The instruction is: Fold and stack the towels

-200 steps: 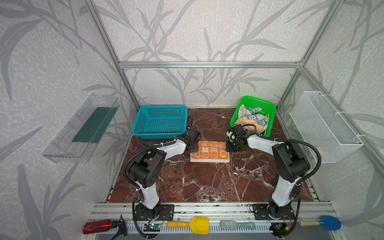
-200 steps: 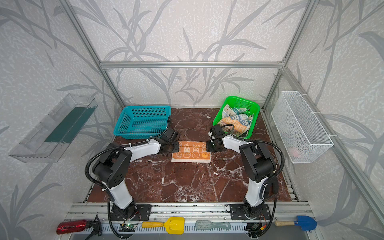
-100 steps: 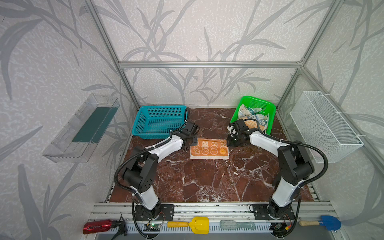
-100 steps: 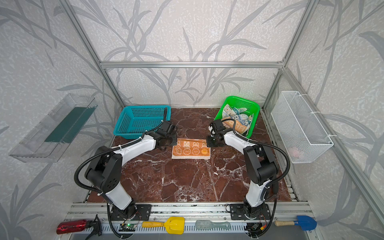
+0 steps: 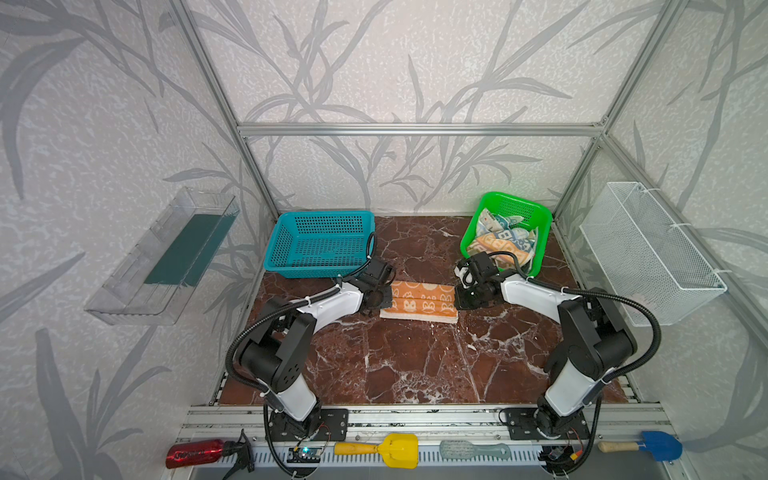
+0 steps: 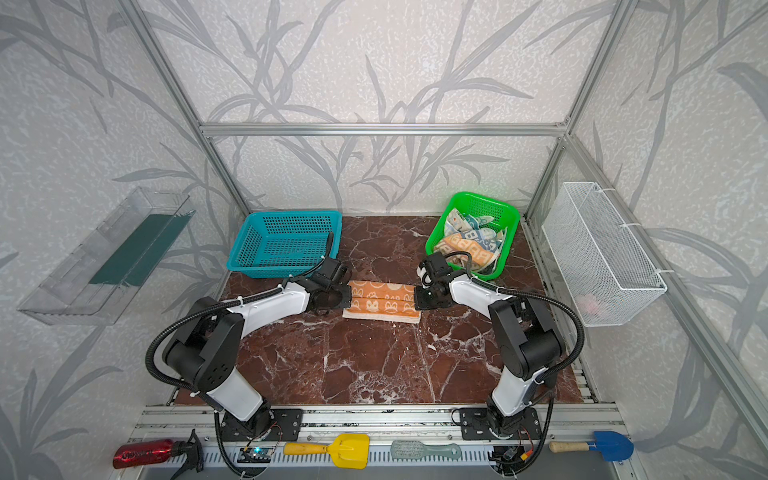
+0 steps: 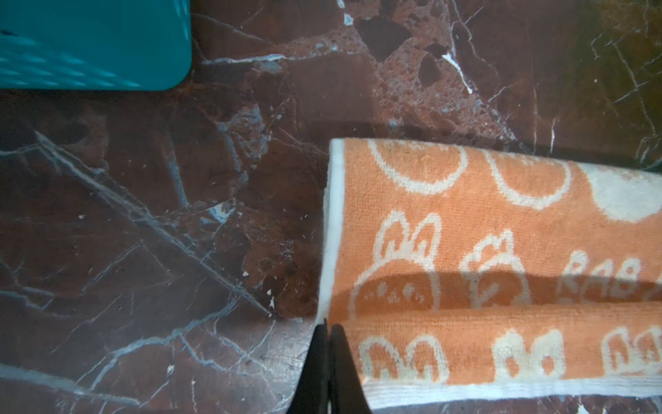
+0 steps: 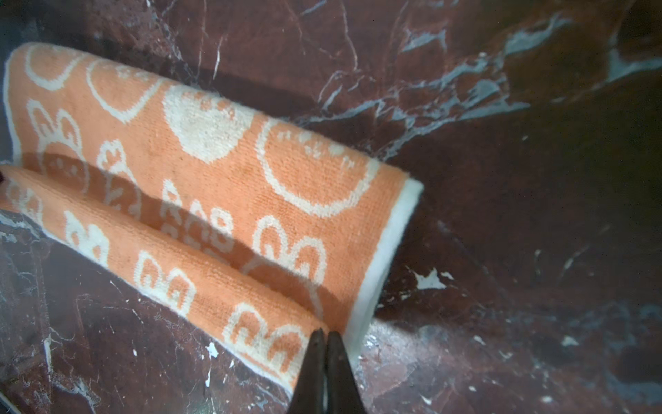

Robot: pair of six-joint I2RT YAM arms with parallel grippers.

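Observation:
The orange towel [image 5: 419,301] [image 6: 382,301] with white bunnies lies folded into a long band on the marble table, between my two grippers. My left gripper [image 5: 384,297] [image 7: 327,324] is shut on its left short end, at a crease along the middle. At the opposite short end my right gripper [image 5: 457,299] [image 8: 325,333] is shut on the same crease. In both wrist views the near strip of the orange towel [image 7: 483,222] [image 8: 222,172] rides above the far part and shades it. Other towels [image 5: 500,245], striped and teal-patterned, lie crumpled in the green basket [image 5: 544,232].
A teal basket [image 5: 324,215] [image 7: 89,43] stands at the back left, close to my left arm. A white wire basket [image 5: 648,253] hangs on the right wall and a clear tray [image 5: 162,257] on the left wall. Small tools lie along the front rail [image 5: 415,419].
Both grippers, still shut, have come from the orange towel's far edge toward the front, to the middle of its short ends. The towel now shows a lengthwise crease.

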